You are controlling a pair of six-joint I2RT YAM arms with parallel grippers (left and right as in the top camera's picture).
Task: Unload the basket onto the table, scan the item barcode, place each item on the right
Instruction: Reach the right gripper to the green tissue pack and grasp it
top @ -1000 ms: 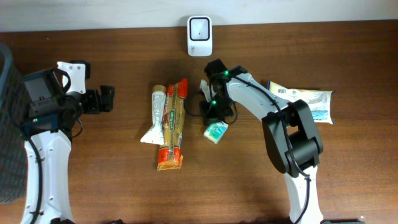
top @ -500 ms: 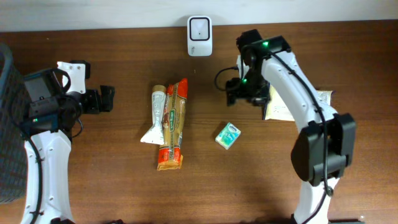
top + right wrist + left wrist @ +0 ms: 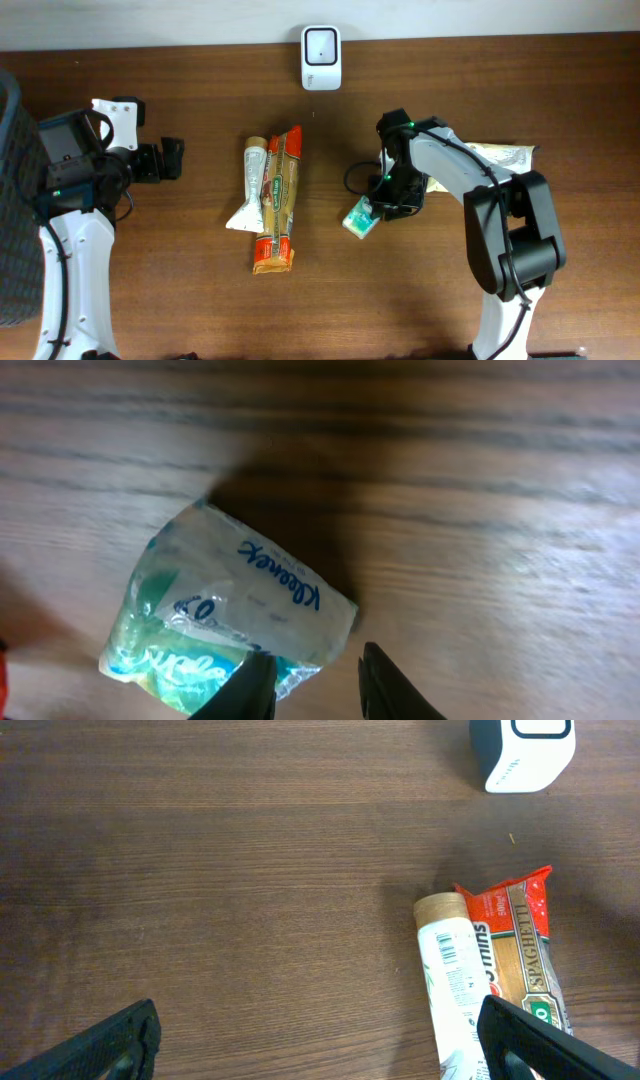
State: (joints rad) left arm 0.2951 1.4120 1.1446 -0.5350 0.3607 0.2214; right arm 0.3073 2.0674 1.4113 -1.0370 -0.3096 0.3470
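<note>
**Overhead view.** The small green-and-white Kleenex tissue pack (image 3: 356, 220) lies flat on the tabletop just right of the frame's centre. The right pincer (image 3: 383, 207) sits at its right-hand edge.

**Right wrist view.** The pack fills the lower left of the frame, printed side up. Its lower right corner reaches the narrow gap between the two black fingertips (image 3: 258, 680) at the bottom edge. The jaws stand close together. Whether they pinch the wrapper or merely flank it cannot be told.

**Left pincer.** The left pincer (image 3: 172, 158), at centre left of the overhead view, is spread wide and holds nothing. It is well apart from the pack.

**Other items.**
- The white box-shaped barcode scanner (image 3: 321, 45) stands at top centre, at the tabletop's far edge, well apart from the pack.
- Between the left pincer and the pack lie a white tube with a tan cap (image 3: 252, 185) and a red-and-orange spaghetti packet (image 3: 278, 200). They lie side by side and touching, their long axes running up and down the frame.
- A flat pale printed pouch (image 3: 505, 155) lies at the right, partly under the right arm.

**Surface.** The tabletop (image 3: 400, 300) is dark brown wood grain. A pale band runs along the top edge of the overhead frame.

**Container.** A dark ribbed basket (image 3: 8, 200) is cut off by the left edge. Its inside is not shown.
</note>
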